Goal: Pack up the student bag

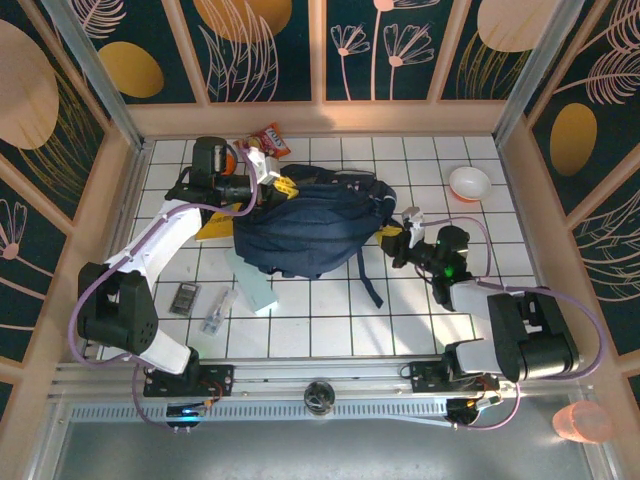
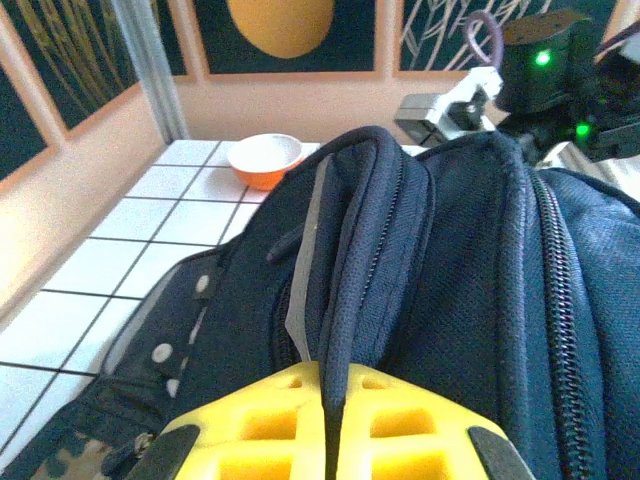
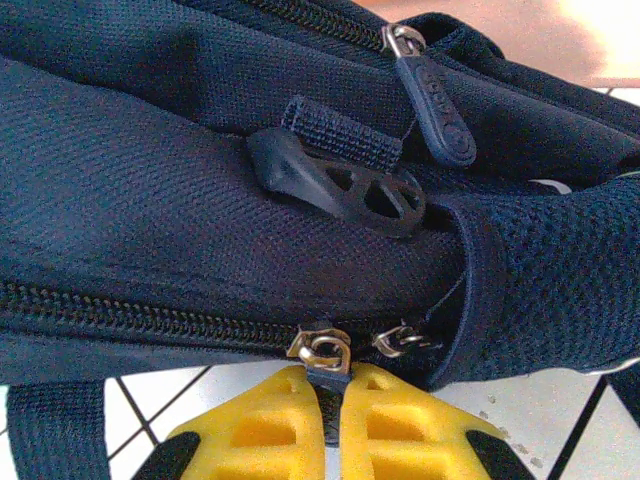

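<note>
The student bag point(image 1: 310, 225), dark navy, lies on its side in the middle of the tiled table. My left gripper point(image 1: 283, 186) is at its far left end. In the left wrist view the yellow fingers of the left gripper point(image 2: 333, 374) are shut on a thin fold of the bag's fabric. My right gripper point(image 1: 392, 236) is at the bag's right end. The right wrist view has the right gripper point(image 3: 335, 388) shut on the dark pull tab of a metal zipper slider point(image 3: 320, 350). A second slider point(image 3: 400, 341) sits just right of the first one.
A white-and-orange bowl point(image 1: 469, 183) stands at the back right. A snack packet point(image 1: 270, 138) lies by the back wall. A teal item point(image 1: 258, 287), a dark calculator-like item point(image 1: 184, 298) and a clear packet point(image 1: 218, 312) lie front left. A loose strap point(image 1: 368, 280) trails toward the front.
</note>
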`<state>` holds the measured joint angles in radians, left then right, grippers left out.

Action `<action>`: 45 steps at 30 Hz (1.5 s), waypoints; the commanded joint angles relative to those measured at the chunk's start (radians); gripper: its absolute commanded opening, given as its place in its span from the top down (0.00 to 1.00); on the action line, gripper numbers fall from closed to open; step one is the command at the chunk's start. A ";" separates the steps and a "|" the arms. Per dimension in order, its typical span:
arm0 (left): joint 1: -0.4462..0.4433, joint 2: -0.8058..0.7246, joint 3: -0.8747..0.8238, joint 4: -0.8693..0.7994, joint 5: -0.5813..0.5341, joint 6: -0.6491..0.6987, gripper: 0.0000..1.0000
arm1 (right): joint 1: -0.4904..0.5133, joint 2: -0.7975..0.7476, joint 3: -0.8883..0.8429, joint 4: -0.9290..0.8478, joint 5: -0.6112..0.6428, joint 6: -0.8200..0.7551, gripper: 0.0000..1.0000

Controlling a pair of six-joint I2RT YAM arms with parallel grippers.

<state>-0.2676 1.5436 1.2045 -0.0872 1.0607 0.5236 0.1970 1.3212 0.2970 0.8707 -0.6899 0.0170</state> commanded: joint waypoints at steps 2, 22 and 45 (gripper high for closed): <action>0.002 -0.066 -0.048 0.198 -0.146 -0.052 1.00 | 0.006 -0.086 0.015 -0.107 -0.039 0.014 1.00; -0.178 -0.092 -0.199 0.438 -0.781 -0.158 1.00 | 0.138 -0.340 0.214 -0.797 -0.024 -0.047 1.00; -0.493 0.120 -0.114 0.641 -1.091 -0.507 1.00 | 0.369 -0.358 0.251 -0.847 0.204 0.448 1.00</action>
<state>-0.7345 1.6512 1.0348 0.3920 0.0391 0.1349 0.5259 0.9676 0.5434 -0.0048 -0.5217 0.3222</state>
